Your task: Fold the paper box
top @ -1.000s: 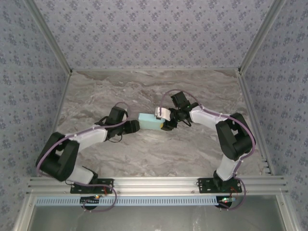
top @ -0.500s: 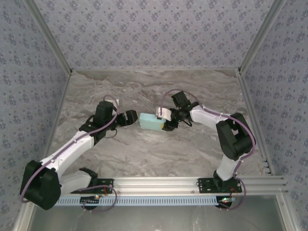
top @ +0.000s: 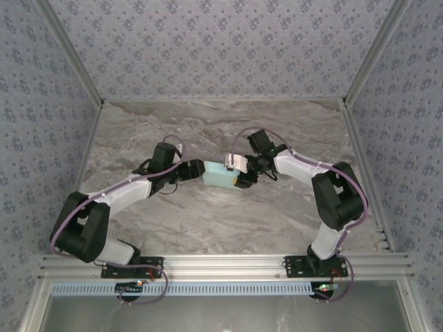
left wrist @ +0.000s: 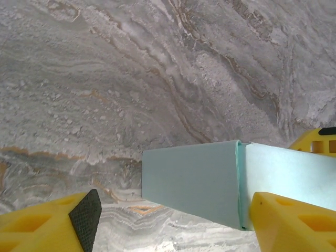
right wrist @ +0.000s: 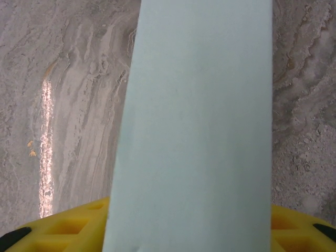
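Aqua card paper box (top: 219, 174), pinched by right gripper (top: 239, 180); left gripper (top: 198, 171), jaws apart, astride its opposite end. Likely creasing stage; next: gentle squeeze.

Both arms bend inward toward each other, left claw (top: 196, 170) spread apart, right claw (top: 237, 175) clamped in a grip.
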Motion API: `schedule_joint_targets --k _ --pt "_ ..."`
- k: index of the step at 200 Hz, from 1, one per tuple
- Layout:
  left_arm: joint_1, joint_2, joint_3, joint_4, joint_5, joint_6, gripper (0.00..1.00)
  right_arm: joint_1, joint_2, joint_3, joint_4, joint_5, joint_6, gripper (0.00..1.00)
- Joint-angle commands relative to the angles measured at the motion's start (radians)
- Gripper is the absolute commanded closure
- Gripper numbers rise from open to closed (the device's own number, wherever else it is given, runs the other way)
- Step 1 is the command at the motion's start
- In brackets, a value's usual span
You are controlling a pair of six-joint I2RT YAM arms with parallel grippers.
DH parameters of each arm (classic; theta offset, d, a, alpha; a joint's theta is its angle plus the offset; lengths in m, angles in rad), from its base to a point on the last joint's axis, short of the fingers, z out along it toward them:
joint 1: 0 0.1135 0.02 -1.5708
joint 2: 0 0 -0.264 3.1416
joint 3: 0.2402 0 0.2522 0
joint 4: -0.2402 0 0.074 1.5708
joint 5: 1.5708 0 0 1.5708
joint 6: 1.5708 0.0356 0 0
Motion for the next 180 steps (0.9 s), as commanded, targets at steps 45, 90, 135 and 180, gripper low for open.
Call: schedule_joint_targets --k 45,90,135,180 --pt "0.007 -0.031 -0.019 -0.098 -0.018 0.031 0.23 0.004 -0.008 0.03 -0.025 -0.018 -0.011 0.47" --pt "0.007 -0.321 -0.061 -0.09 -0.067 -0.061 0.11 0.041 -0.116 -0.067 0.137 0.062 -0.047 0.51" --pt "0.015 -0.451 -0.006 -0.272 -0.231 0.013 0.01 0.178 -0.174 -0.187 0.278 0.314 -0.177 0.43" --pt "0.016 -0.58 -0.069 -0.243 -0.364 0.073 0.01 0.254 -0.261 -0.271 0.188 0.397 -0.154 0.37"
